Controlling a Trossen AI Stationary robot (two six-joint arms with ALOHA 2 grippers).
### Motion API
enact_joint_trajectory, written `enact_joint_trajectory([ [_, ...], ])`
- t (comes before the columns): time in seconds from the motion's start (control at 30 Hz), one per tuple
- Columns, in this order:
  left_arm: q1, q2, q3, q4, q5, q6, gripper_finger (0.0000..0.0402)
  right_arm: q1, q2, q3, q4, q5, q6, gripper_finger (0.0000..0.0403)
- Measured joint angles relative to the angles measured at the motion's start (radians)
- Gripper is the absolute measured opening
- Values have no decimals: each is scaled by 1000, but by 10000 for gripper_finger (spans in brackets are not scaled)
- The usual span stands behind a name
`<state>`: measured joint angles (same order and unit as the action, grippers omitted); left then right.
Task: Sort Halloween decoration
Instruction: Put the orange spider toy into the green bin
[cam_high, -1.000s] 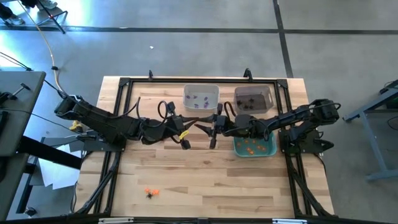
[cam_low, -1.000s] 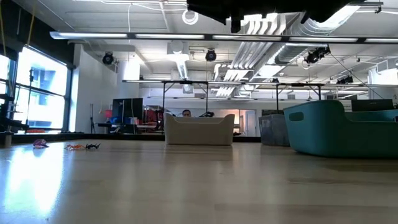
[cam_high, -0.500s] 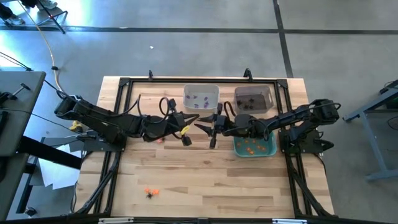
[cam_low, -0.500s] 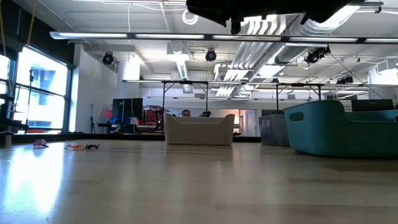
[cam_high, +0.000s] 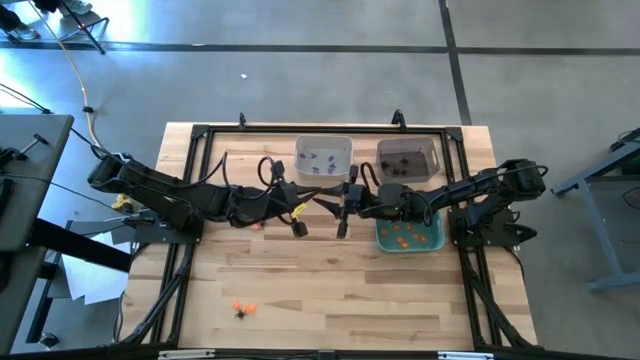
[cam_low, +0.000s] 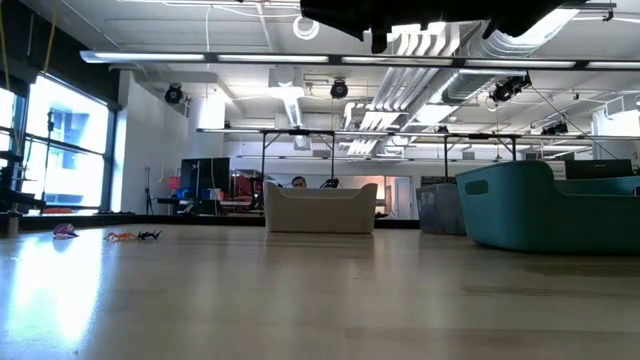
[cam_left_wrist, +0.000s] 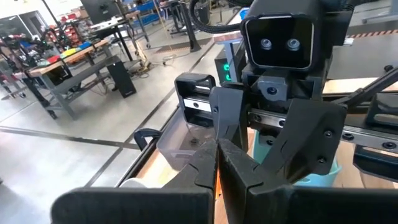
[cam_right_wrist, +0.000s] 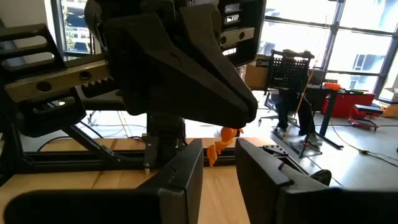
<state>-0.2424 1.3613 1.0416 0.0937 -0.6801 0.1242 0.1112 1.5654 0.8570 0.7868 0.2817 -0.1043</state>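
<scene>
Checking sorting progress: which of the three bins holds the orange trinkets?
The teal bin, under the right arm; the white bin holds purple ones, the grey bin dark ones.

The right hand, fingers apart, faces the left hand close ahead.

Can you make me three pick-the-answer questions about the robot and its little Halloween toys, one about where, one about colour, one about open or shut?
1. Where are the loose trinkets still on the table?
A. near the front edge, on the left arm's side
B. between the two back bins
C. on top of the right arm

2. What colour are the trinkets in the teal bin?
A. purple
B. orange
C. black

3. How are the left gripper's fingers?
A. wide open
B. shut
C. holding a bin

Answers:
1. A, the high view shows them low on the left half of the wood.
2. B, orange bits dot its floor.
3. B, the left wrist view shows the two fingers pressed together, tip to tip with the right gripper.
</scene>
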Motion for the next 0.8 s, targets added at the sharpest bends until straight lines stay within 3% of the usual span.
enact_joint_trajectory([
  [0.2,0,19,0,8,4,0,0,0,0,0,-2,26,0,81],
  [0.43,0,21,-1,3,13,9,0,0,0,0,-4,33,-3,9],
  [0.8,-1,21,-1,1,14,46,1,0,0,0,-8,55,1,3],
])
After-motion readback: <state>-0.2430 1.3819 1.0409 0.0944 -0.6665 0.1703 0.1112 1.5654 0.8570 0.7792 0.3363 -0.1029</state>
